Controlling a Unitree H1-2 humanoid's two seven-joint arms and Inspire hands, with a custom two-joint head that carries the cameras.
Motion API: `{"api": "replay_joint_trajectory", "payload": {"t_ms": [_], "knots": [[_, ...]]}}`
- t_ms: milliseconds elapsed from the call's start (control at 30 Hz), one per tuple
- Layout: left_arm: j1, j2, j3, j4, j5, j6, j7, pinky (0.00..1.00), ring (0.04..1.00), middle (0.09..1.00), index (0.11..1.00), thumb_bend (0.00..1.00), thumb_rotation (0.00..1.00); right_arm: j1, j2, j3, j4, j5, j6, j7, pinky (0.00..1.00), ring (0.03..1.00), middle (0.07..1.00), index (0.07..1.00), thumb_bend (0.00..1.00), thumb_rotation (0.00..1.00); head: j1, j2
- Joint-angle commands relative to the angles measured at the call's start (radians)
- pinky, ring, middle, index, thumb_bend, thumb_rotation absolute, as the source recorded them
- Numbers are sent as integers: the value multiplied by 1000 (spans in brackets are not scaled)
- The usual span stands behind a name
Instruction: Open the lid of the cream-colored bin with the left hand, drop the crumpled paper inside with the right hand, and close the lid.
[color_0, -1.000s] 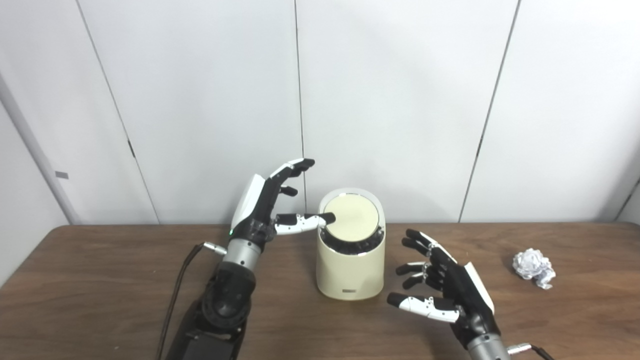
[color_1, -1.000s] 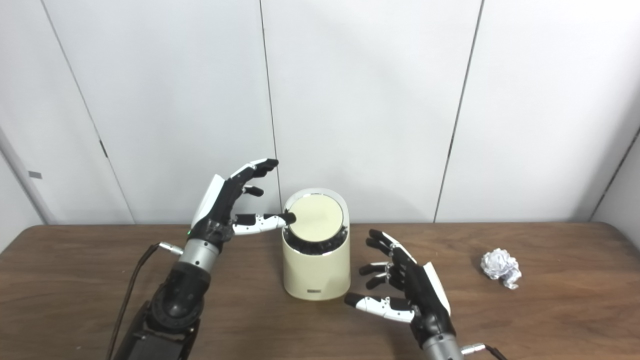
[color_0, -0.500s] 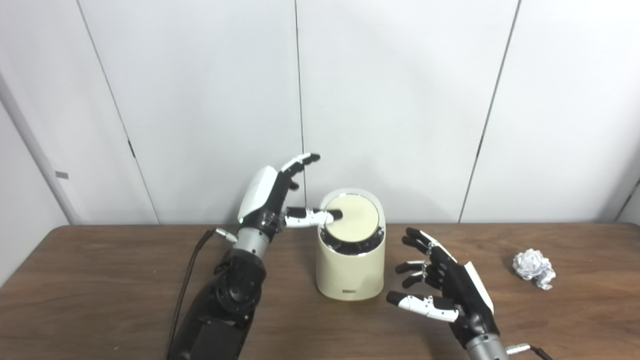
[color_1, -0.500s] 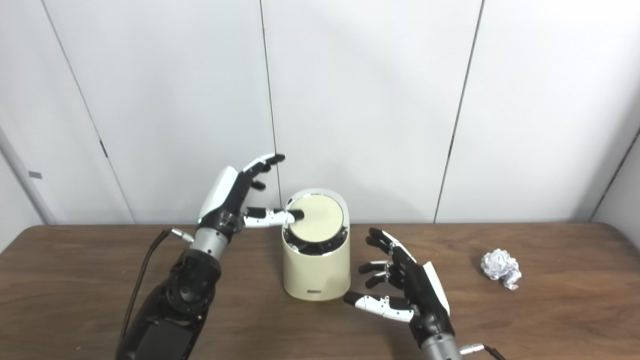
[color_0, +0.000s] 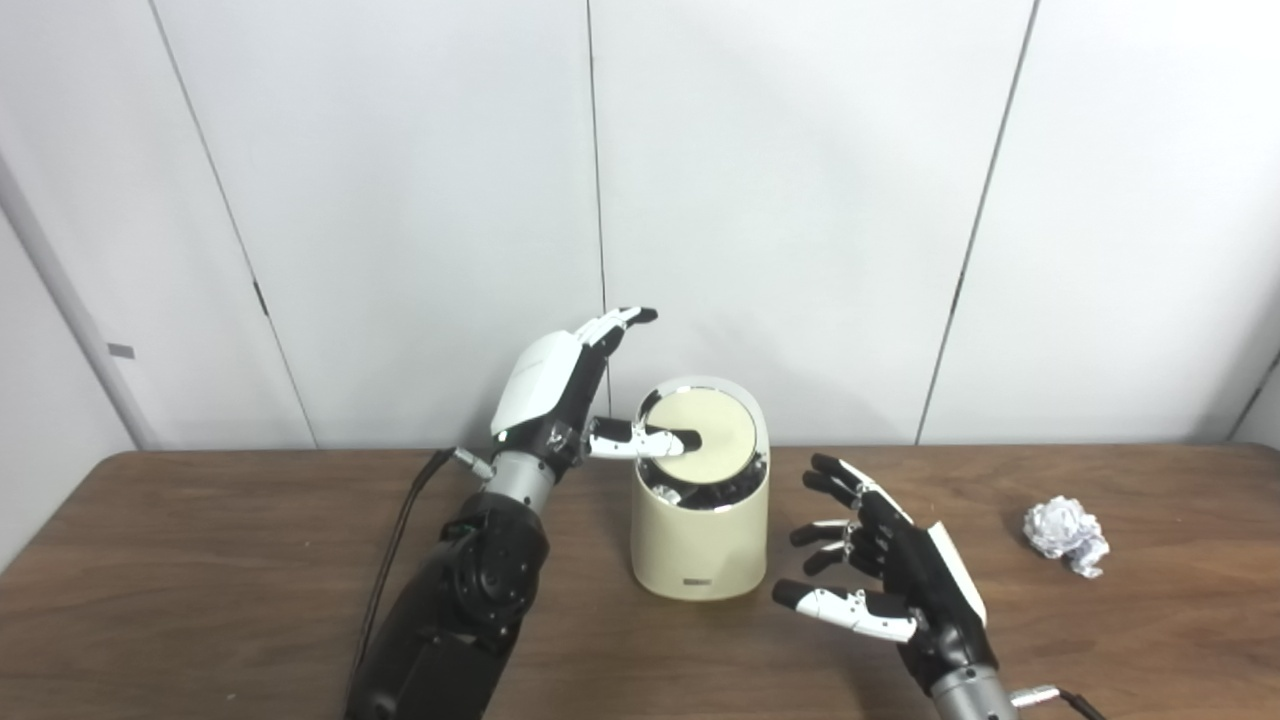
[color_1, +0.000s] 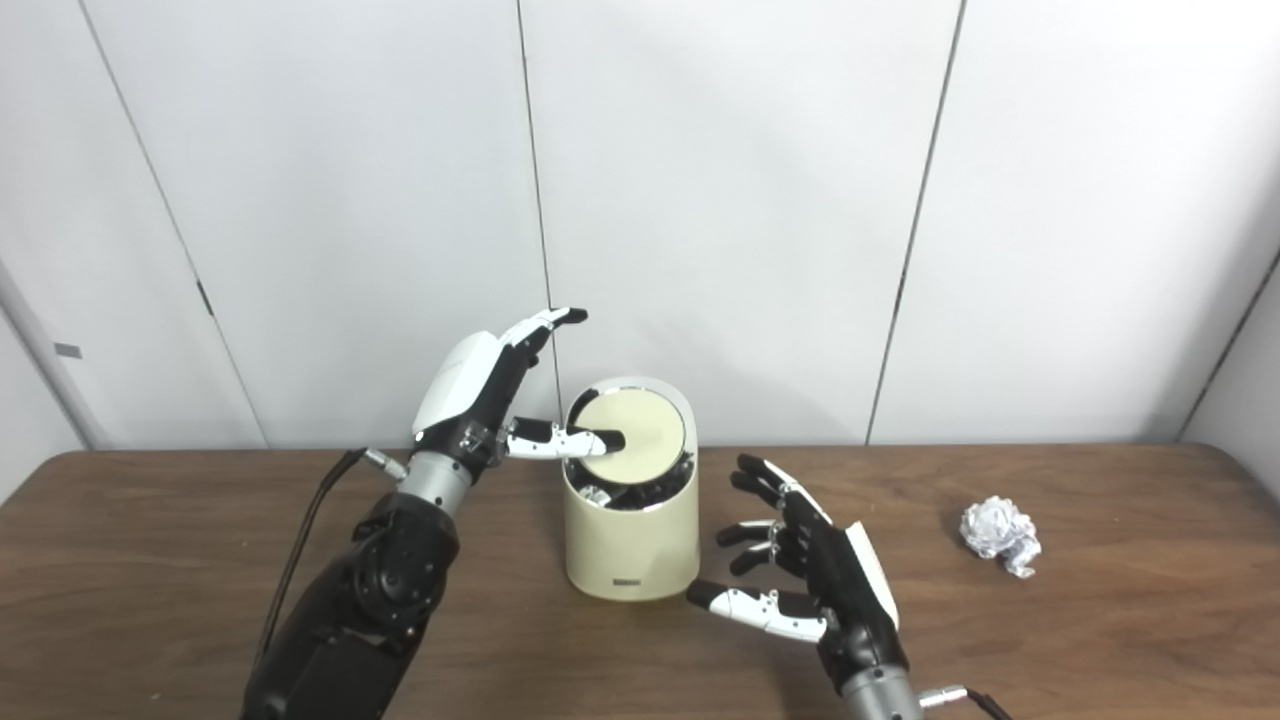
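The cream-colored bin (color_0: 700, 540) stands mid-table. Its round lid (color_0: 715, 435) is shut, ringed by a glossy dark rim with a pale reflection at the front. My left hand (color_0: 570, 400) is open beside the bin's left, its thumb lying on the lid, its fingers raised toward the wall. My right hand (color_0: 890, 570) is open and empty, hovering just right of the bin near the table's front. The crumpled paper (color_0: 1066, 534) lies on the table at the far right, well apart from my right hand.
The brown wooden table (color_0: 200, 580) meets a white panelled wall (color_0: 800, 200) right behind the bin. A black cable (color_0: 395, 560) trails from my left wrist.
My left hand has moved right and further over the bin, its thumb sliding across the lid. The lid has not moved. My right hand and the paper have stayed put.
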Motion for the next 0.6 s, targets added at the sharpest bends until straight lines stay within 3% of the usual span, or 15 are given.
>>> {"api": "replay_joint_trajectory", "payload": {"t_ms": [0, 233, 400, 567], "knots": [[-60, 4, 2, -8, 10, -18, 21, 775, 921, 935, 919, 969, 280, -31, 8, 0, -37, 4, -32, -9, 469, 614, 845, 854, 683, 183, -2, 2], [-65, 10, -29, 23, 56, -42, 55, 727, 905, 916, 915, 969, 270, -31, 13, 4, -47, -2, -29, -11, 472, 611, 845, 850, 681, 172, -6, 7], [-67, 20, -52, 42, 103, -54, 85, 753, 901, 912, 907, 970, 250, -30, 14, 7, -56, -16, -31, -15, 471, 613, 846, 849, 681, 209, -9, 11], [-72, 24, -72, 53, 156, -56, 112, 747, 905, 919, 907, 968, 249, -30, 18, 5, -65, -8, -20, -14, 465, 597, 840, 843, 675, 178, -8, 14]]}}
